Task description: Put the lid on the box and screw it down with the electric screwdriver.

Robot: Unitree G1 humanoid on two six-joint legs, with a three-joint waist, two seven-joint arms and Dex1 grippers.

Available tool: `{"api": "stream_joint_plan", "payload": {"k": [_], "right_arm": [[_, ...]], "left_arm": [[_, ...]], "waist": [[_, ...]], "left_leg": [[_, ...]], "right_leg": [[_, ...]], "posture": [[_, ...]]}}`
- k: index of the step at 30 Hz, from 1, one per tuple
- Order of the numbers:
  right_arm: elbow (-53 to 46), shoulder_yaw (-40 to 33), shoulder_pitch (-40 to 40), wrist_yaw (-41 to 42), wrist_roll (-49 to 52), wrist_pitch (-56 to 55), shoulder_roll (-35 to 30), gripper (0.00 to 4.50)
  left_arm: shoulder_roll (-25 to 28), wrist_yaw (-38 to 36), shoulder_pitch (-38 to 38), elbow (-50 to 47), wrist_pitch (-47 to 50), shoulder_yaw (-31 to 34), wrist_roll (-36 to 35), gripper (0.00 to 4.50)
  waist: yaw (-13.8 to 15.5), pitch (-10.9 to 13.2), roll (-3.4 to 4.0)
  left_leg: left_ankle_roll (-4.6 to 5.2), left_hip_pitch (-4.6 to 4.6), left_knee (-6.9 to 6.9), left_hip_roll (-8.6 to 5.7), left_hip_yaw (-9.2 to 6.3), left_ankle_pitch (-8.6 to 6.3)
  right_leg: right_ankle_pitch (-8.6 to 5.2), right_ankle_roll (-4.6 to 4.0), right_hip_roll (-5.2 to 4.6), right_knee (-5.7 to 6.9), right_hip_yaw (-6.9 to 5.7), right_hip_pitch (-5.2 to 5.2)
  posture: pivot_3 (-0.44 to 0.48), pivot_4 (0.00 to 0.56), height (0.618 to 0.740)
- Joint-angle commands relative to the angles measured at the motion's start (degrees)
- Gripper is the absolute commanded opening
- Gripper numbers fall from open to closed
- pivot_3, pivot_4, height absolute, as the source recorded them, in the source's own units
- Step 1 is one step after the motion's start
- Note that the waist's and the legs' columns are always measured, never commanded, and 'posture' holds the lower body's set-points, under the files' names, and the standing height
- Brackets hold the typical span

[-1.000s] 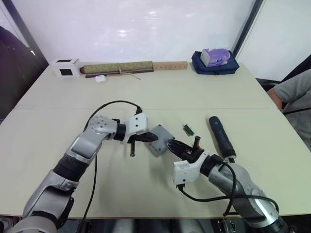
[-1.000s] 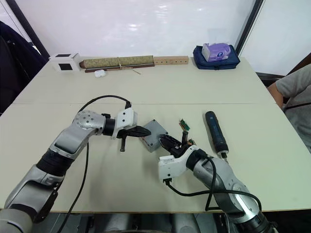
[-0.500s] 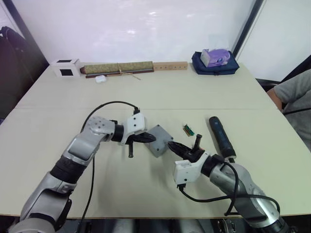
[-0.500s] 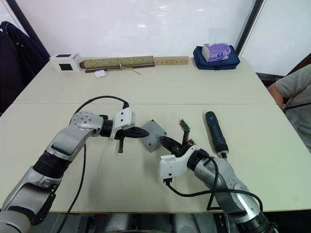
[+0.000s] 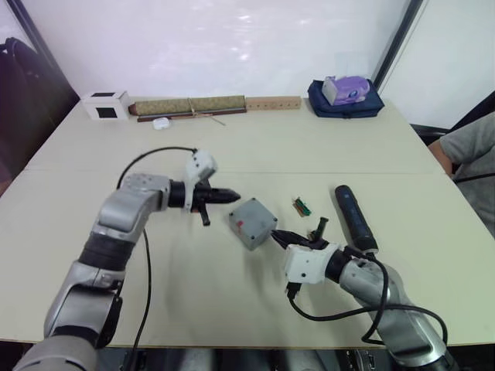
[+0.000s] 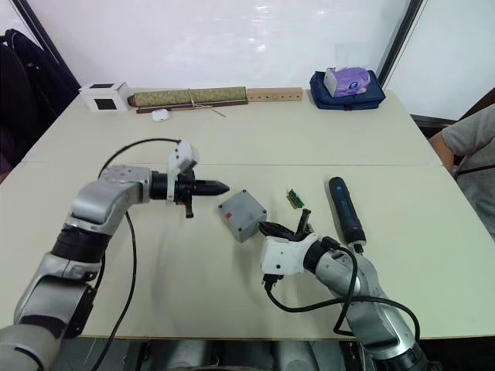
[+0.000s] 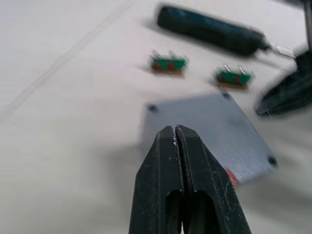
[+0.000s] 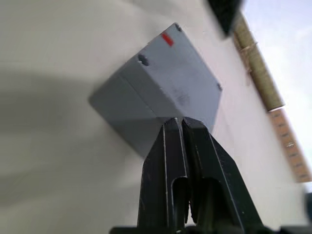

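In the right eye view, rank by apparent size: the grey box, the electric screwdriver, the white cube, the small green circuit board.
1. electric screwdriver, longest
2. grey box
3. white cube, farther from the camera, so its rank against the box is unsure
4. green circuit board

No legible text; red sticker (image 8: 167, 39) on box (image 5: 252, 222) unreadable.

beige table (image 6: 232, 147) | on it: box (image 6: 241, 216); electric screwdriver (image 6: 343, 209); white cube (image 6: 102, 97); rolled mat (image 6: 188, 97); blue pouch (image 6: 345, 83)
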Motion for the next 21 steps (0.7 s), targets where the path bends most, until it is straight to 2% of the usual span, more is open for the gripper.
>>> {"api": "stream_joint_plan", "payload": {"k": [1,11,21], "right_arm": [[-3.56,-0.19,-0.63,3.58,5.73,7.55,1.41,0.06],[2.01,3.33,-6.77,3.74,6.79,13.94,1.70,0.06],[6.57,5.14,-10.31,2.03,6.48,13.68,1.57,0.06]], "left_arm": [[0.49,0.36,-0.62,5.20,-5.40,-0.36,2.98,0.00],[-3.68,0.51,0.44,11.88,-13.38,-5.88,9.34,0.00],[-1.16,-4.26,9.08,-3.24,-5.05,-9.23,6.98,0.00]], "waist": [[-0.20,0.00,0.01],[0.08,0.02,0.00],[-0.16,0.04,0.00]], "left_leg": [[0.00,0.01,0.00,0.00,0.01,0.00],[0.00,-0.03,-0.01,-0.01,0.02,0.00],[0.00,-0.03,-0.09,0.05,0.04,0.00]], "right_leg": [[0.00,0.00,0.00,0.00,0.00,0.00],[0.00,0.00,-0.02,-0.03,0.00,-0.03],[0.00,-0.01,0.03,-0.01,0.03,-0.10]], "posture": [[0.000,0.150,0.740],[0.000,0.150,0.740],[0.000,0.150,0.740]]}}
